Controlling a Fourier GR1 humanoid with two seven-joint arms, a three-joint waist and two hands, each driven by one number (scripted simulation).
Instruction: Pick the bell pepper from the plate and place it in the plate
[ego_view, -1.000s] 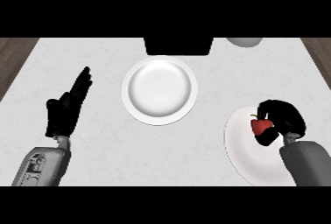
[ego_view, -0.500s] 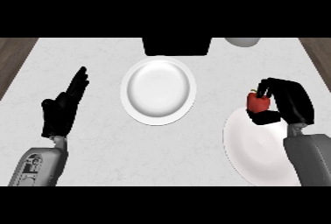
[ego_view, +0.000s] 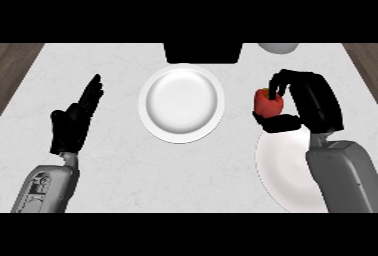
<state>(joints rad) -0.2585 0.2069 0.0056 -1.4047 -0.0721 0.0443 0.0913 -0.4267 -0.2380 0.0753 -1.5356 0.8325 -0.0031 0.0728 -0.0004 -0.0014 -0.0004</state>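
My right hand (ego_view: 310, 102) is curled round a red bell pepper (ego_view: 267, 103), fingers over its top and thumb under it. It holds the pepper above the counter, just past the far edge of the white plate (ego_view: 284, 170) at the right. A second white plate (ego_view: 181, 104) lies in the middle, to the left of the pepper, with nothing on it. My left hand (ego_view: 74, 122) rests open at the left, fingers straight and pointing away.
A black block (ego_view: 202, 51) stands at the counter's far edge behind the middle plate. A grey round object (ego_view: 278, 47) shows at the far right. Wooden floor shows past both side edges of the white counter.
The right hand has lifted the pepper off the right plate and carried it away from me, toward the far side. The left hand has barely moved.
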